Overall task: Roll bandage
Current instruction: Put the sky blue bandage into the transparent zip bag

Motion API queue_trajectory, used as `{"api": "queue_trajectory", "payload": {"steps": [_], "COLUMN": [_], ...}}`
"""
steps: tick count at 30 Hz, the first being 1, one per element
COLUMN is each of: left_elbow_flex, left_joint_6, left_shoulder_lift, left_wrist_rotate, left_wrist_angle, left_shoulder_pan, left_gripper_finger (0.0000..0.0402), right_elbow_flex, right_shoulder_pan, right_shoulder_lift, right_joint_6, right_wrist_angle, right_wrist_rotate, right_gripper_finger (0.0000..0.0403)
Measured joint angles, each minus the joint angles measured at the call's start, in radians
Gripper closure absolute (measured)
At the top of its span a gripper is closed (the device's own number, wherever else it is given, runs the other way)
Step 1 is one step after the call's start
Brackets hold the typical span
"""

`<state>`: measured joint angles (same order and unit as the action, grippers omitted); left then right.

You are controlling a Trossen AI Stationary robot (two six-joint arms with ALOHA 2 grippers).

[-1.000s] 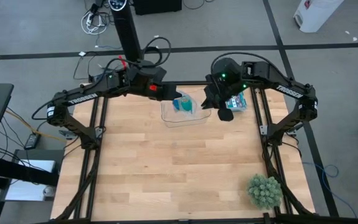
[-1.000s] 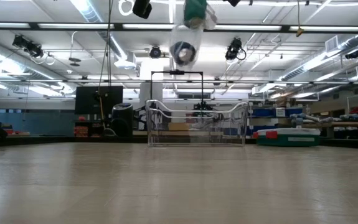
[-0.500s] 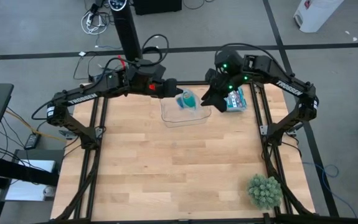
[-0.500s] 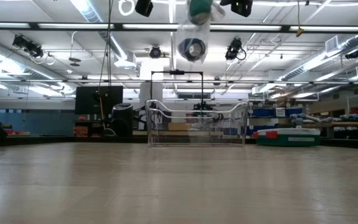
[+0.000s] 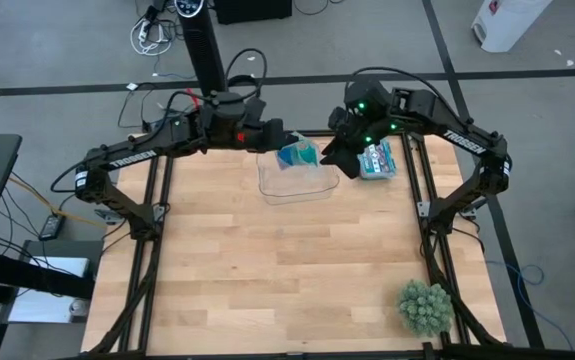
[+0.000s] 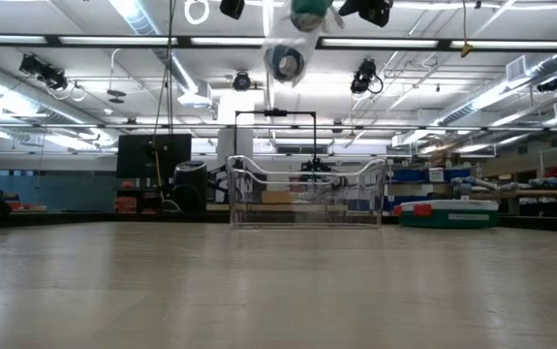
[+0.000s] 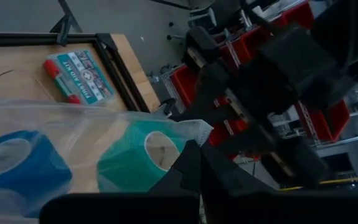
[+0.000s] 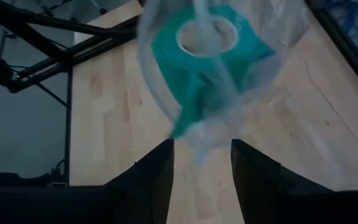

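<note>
A clear plastic bag hangs high over the table's far edge. Inside it are the bandage, a teal coil, and a blue roll. My left gripper is shut on the bag from the left. My right gripper stands open at the bag's right. Its two fingers are on either side of the bag's lower tip, below the teal coil, and I see no touch. In the low view the bag hangs near the picture's top. My left gripper pinches the bag's film between its two shut fingers, right beside the teal coil. It comes from the table's left, nearly level. The bag is lifted clear of the table, and the part with the blue roll sags below the fingers.
A clear open box stands on the table under the bag, near the far edge. A flat first-aid pack lies to its right. A green spiky ball sits at the near right corner. The wooden tabletop lies in front.
My right gripper has gone toward the far edge and the bag, and has rolled about its own line. The bag has swung and risen a little in my left gripper, which has tipped upward.
</note>
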<state>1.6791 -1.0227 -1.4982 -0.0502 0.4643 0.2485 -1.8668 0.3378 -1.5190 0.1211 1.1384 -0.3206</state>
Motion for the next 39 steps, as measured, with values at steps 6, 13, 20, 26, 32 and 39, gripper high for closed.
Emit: {"api": "queue_trajectory", "payload": {"steps": [6, 13, 20, 26, 32, 39], "left_elbow_flex": [0.000, 0.000, 0.000, 0.000, 0.000, 0.000], "left_joint_6": [-0.001, 0.000, 0.017, 0.017, 0.017, 0.048], "left_shoulder_lift": [0.000, 0.000, 0.000, 0.000, 0.000, 0.000], "left_wrist_rotate": [-0.002, -0.003, -0.004, -0.015, -0.014, -0.006], "left_wrist_angle": [0.003, -0.001, 0.000, -0.036, -0.096, -0.067], "left_shoulder_pan": [0.000, 0.000, 0.000, 0.000, 0.000, 0.000], "left_gripper_finger": [0.0399, 0.0398, 0.0398, 0.0398, 0.0398, 0.0398], "right_elbow_flex": [0.000, 0.001, 0.001, 0.001, 0.001, 0.001], "right_shoulder_pan": [0.021, 0.028, 0.028, 0.025, 0.025, 0.027], "right_shoulder_lift": [0.002, 0.000, 0.000, -0.001, -0.001, -0.001], "right_joint_6": [0.014, 0.027, 0.086, 0.088, 0.066, 0.009], "right_wrist_angle": [0.074, 0.008, -0.030, -0.051, -0.056, -0.056], "right_wrist_rotate": [0.006, -0.012, -0.047, -0.005, 0.011, -0.029], "right_gripper_finger": [0.0252, 0.0252, 0.0252, 0.0252, 0.0266, 0.0391]}}
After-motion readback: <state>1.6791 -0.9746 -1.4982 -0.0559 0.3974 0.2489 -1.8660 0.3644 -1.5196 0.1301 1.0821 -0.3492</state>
